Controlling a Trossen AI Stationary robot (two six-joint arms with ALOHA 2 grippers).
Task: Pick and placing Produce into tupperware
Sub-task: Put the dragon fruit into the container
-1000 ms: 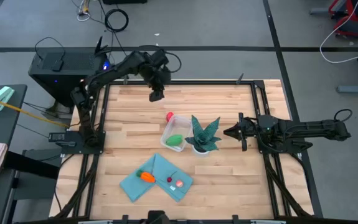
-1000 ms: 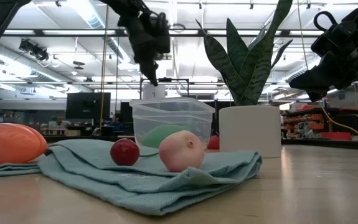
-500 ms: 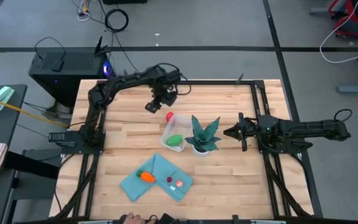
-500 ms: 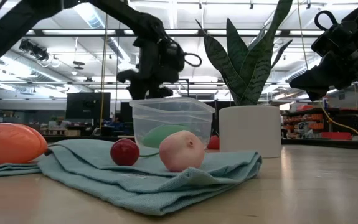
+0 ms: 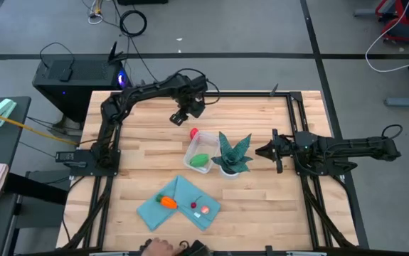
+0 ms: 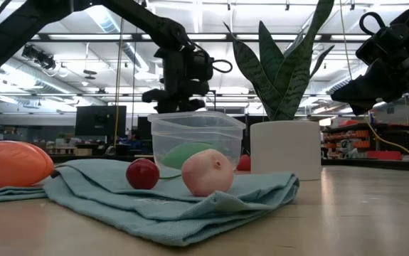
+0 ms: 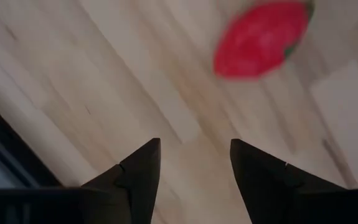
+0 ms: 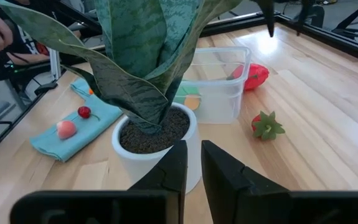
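Fingers (image 7: 135, 180) apart over red produce (image 7: 261, 40) (hidden behind tupperware (image 6: 197, 142) low).

Light butcher-block wooden table (image 5: 140, 153) with a dark metal frame round the edges; sitting right on it near the middle is the clear tupperware (image 5: 199, 153), with the potted plant (image 5: 231, 156) in its white pot just beside it on the right; a red round piece (image 5: 193, 133) lies on the bare wood by the box's upper corner; a small strawberry (image 8: 266, 126) lies on the wood too; lower centre of the frame there's a folded teal cloth (image 5: 178, 203) spread flat on the boards.
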